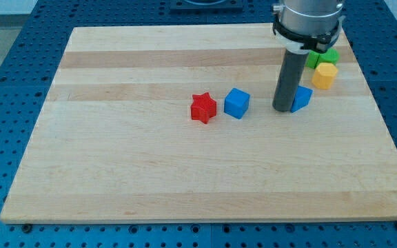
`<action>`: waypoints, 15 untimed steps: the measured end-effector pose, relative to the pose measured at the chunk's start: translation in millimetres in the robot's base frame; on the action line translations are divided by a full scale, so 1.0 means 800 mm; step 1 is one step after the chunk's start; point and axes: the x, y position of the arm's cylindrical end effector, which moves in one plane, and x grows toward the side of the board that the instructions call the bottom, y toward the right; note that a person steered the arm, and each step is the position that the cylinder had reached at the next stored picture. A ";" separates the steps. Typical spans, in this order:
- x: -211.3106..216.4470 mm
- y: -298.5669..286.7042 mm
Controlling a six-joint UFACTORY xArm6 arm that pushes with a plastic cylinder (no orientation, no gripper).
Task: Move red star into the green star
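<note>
The red star lies near the middle of the wooden board. The green block sits at the view's upper right, partly hidden behind the arm, so its shape is unclear. My tip rests on the board to the right of the red star, touching the left side of a blue block that it partly hides. A blue cube lies between the red star and my tip, just right of the star.
A yellow block sits just below the green one near the board's right edge. The board lies on a blue perforated table.
</note>
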 end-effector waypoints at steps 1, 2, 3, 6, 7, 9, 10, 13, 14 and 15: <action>0.001 0.000; 0.009 0.000; 0.094 -0.006; 0.045 -0.207; 0.017 -0.244; -0.008 -0.166; -0.009 -0.035; -0.012 0.024; -0.033 -0.001; -0.044 -0.064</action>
